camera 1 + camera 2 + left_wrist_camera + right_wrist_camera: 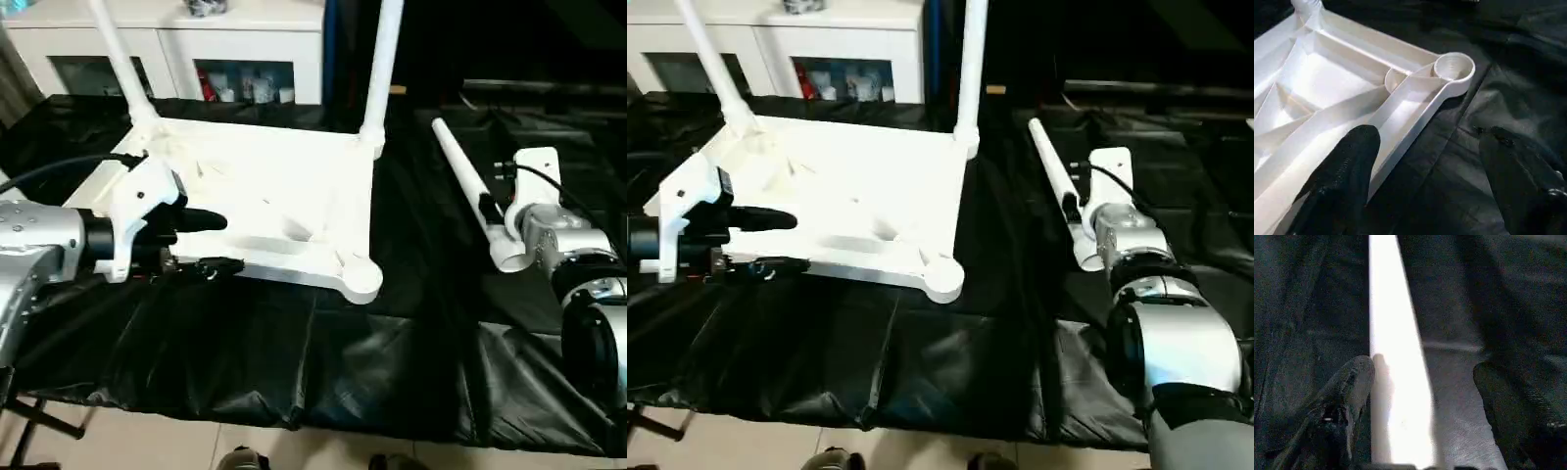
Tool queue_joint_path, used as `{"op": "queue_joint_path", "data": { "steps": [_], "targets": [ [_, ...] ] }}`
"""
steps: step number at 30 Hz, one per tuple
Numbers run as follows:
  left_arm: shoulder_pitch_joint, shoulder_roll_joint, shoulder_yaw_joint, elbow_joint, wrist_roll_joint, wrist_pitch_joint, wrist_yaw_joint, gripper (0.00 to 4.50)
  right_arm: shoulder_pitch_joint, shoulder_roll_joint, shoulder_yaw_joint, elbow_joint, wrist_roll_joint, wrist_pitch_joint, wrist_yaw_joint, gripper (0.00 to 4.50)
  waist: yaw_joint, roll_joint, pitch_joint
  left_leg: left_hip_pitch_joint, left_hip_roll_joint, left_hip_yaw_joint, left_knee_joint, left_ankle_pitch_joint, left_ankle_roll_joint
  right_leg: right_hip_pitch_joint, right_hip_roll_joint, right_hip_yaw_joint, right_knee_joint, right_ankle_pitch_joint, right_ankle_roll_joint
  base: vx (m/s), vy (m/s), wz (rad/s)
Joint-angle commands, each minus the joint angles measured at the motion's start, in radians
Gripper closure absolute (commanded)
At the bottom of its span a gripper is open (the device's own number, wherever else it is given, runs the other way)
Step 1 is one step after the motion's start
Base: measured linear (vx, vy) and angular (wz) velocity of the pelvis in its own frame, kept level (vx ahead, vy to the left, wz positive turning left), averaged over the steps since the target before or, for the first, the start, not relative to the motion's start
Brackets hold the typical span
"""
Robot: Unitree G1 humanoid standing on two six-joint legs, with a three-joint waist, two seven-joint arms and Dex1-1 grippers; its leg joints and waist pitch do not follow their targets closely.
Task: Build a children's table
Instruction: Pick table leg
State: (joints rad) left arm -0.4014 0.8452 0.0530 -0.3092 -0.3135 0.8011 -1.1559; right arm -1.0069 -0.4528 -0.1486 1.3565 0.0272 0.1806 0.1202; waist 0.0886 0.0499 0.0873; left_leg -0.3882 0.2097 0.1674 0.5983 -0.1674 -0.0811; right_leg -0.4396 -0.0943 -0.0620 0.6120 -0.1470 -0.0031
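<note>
The white tabletop (265, 196) lies ribbed side up on the black cloth. One leg (122, 69) rises from its far left corner and another leg (384, 69) from its far right corner. The near right corner socket (1454, 67) is bare. My left gripper (211, 243) is open at the tabletop's near left rim, one finger (1347, 171) over the rim and the other above the cloth. A loose white leg (460, 166) lies on the cloth to the right. Over its near end my right gripper (1422, 382) is open, with the leg (1391, 308) between the fingers, close to one of them.
A white cabinet (176, 49) with glass doors stands behind the table. The black cloth (294, 362) hangs creased over the front edge, with tiled floor below. Dark equipment sits at the far right.
</note>
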Motion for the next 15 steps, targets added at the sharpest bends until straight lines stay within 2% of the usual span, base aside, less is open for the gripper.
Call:
{"op": "queue_joint_path", "data": {
  "steps": [1,7,10,14,15],
  "targets": [
    [-0.004,0.022,0.014,-0.020,-0.010,0.006,-0.010,0.84,0.013,0.000,-0.015,0.005,0.006,0.021,0.028,0.81,0.004,-0.001,-0.059,0.011,-0.010,0.008,-0.070,-0.360,-0.015,0.051,-0.019,0.019,-0.068,-0.354,-0.212,0.000,0.000,0.00],
    [-0.005,0.045,0.014,-0.018,-0.026,0.018,-0.009,0.84,0.016,0.001,-0.042,0.010,0.030,0.058,0.085,0.81,0.002,0.003,-0.050,0.014,-0.006,0.006,-0.076,-0.399,-0.020,0.048,-0.020,0.019,-0.072,-0.390,-0.212,0.000,0.000,0.00],
    [-0.004,0.058,0.012,-0.017,-0.028,0.014,-0.013,0.84,0.014,-0.006,-0.048,0.013,0.034,0.102,0.106,0.81,0.003,0.004,-0.048,0.018,-0.006,0.005,-0.077,-0.419,-0.025,0.045,-0.020,0.019,-0.074,-0.414,-0.208,0.000,0.000,0.00],
    [-0.008,0.091,0.007,-0.007,-0.044,0.017,-0.033,0.84,-0.005,-0.018,-0.052,0.018,0.025,0.205,0.151,0.81,0.005,0.004,-0.044,0.021,-0.006,0.003,-0.079,-0.452,-0.034,0.042,-0.023,0.019,-0.082,-0.472,-0.191,0.000,0.000,0.00],
    [-0.008,0.092,0.007,-0.007,-0.044,0.017,-0.033,0.84,-0.005,-0.019,-0.051,0.018,0.024,0.206,0.151,0.81,0.006,0.004,-0.044,0.022,-0.005,0.003,-0.079,-0.455,-0.035,0.042,-0.023,0.019,-0.081,-0.474,-0.191,0.000,0.000,0.00]
  ]
}}
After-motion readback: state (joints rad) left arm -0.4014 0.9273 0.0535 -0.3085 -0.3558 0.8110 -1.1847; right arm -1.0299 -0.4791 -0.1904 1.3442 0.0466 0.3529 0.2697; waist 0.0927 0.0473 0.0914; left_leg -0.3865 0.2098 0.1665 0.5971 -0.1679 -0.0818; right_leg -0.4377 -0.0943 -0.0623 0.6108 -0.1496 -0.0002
